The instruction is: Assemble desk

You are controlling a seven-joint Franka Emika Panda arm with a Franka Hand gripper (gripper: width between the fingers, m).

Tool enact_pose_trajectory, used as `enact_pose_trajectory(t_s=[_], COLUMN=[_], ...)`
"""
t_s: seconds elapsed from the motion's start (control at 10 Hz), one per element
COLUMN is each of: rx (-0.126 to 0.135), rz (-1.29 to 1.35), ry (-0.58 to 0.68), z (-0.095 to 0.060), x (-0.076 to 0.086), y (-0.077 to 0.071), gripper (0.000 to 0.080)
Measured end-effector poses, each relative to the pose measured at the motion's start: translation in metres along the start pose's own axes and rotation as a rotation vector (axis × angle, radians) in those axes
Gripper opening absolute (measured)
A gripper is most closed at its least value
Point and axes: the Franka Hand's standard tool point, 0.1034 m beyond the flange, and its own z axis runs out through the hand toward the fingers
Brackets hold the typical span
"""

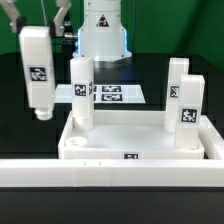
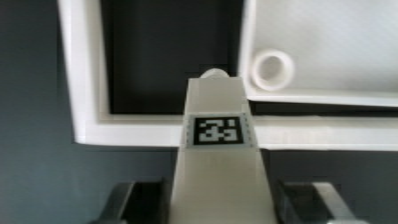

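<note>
Three upright legs [image 1: 81, 90] [image 1: 176, 88] [image 1: 190, 112] obstruct the panel [image 1: 130, 138] at 10 and 3 o'clock; its centre is open, and the border rail [image 1: 110, 172] blocks 6 o'clock.

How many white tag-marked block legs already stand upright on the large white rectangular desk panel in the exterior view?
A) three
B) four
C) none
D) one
A: three white tag-marked block legs stand on the large white rectangular desk panel, at and; the fourth leg is off the panel, in the gripper.
</note>
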Motion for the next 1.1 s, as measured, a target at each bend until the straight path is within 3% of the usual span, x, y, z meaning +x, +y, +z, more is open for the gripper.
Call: enact_pose_trajectory(t_s=[0.3, 0.4, 0.6, 0.8, 1.1], rx=[-0.007, -0.020, -0.013, 0.010, 0.009], rz=[-0.004, -0.004, 0.003, 0.028, 0.027], ry=[0.032, 0.109, 0.128, 0.120, 0.117], z=[0.000, -0.001, 0.005, 0.007, 0.008], x=[0.006, 0.014, 0.006, 0.006, 0.006], y=[0.000, 0.001, -0.012, -0.014, -0.014], gripper=[0.0287, 0.0287, 0.0287, 0.0287, 0.0287])
